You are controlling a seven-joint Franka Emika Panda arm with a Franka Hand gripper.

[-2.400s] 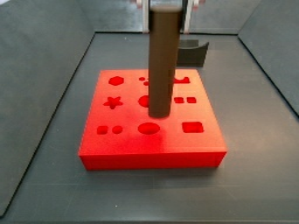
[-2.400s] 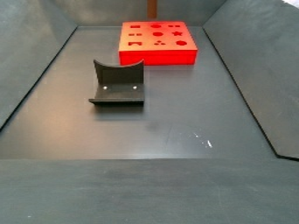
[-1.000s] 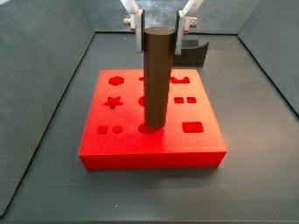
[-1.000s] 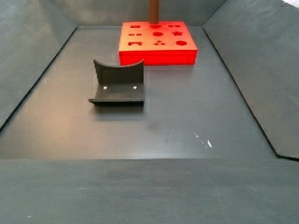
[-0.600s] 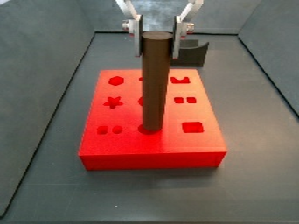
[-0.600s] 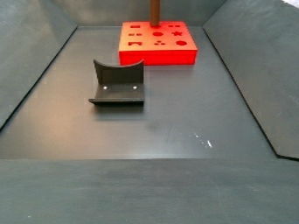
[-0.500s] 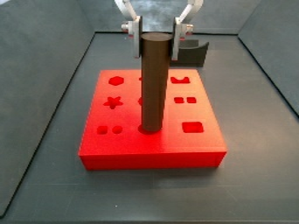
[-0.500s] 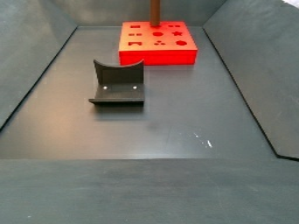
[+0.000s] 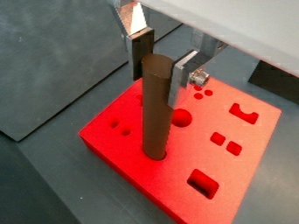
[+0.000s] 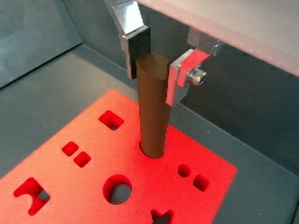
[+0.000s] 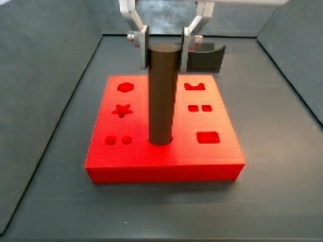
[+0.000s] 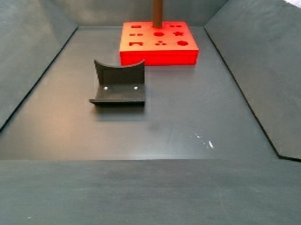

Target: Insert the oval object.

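The oval object (image 11: 161, 93) stood upright in the red block (image 11: 164, 159), its foot down in the opening near the block's front edge, between the two small holes and the rectangular one. The gripper (image 11: 161, 36) hung just above and around the rod's top, and in both wrist views its jaws looked closed, with the fingers (image 9: 186, 75) flanking the flat top and pressed against the rod's sides, so I judged it was clamping the rod. The risk I saw was in the pull-away: if a pad dragged on the rod while lifting, it could tilt or tug the rod partly out of its hole, and I could not tell whether it was fully seated. Room upward looked free. The block sat at one end of the dark floor (image 12: 177, 114), walls close on three sides, while the fixture (image 12: 118, 83) stood well apart from the block, toward the middle of the floor.
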